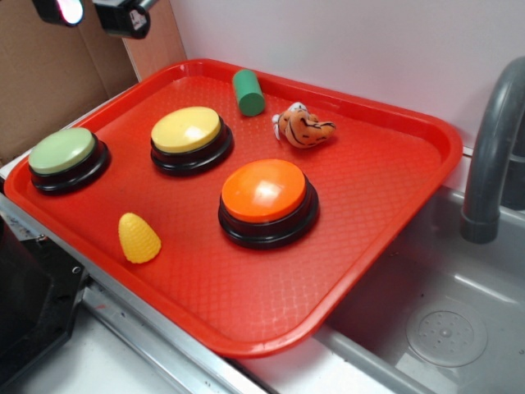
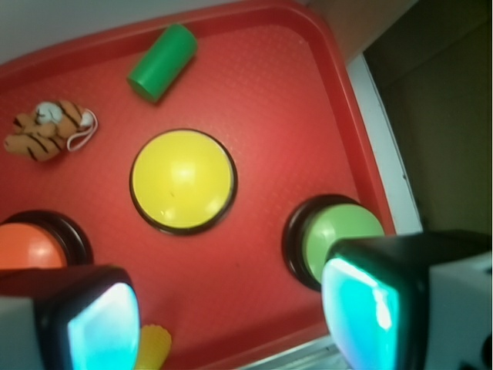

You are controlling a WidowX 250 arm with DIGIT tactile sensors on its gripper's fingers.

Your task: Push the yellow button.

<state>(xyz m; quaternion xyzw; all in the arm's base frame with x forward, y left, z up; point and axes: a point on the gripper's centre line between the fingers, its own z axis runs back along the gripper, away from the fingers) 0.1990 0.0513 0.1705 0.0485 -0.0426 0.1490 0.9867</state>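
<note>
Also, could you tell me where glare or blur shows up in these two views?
Exterior view: sharp, with soft glare on the orange button and yellow button. Wrist view: softer overall, the gripper fingers blurred close to the lens and glowing teal, and the yellow button cap shows only a faint sheen.

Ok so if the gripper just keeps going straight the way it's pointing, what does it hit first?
Probably the yellow button: in the wrist view it sits nearly centred ahead of the open gripper, nothing in between. Depth is unclear; the red tray lies just short of it.

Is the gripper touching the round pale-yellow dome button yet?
Apart. The exterior view shows the gripper high above the tray's far corner, with the yellow button untouched below.
</note>
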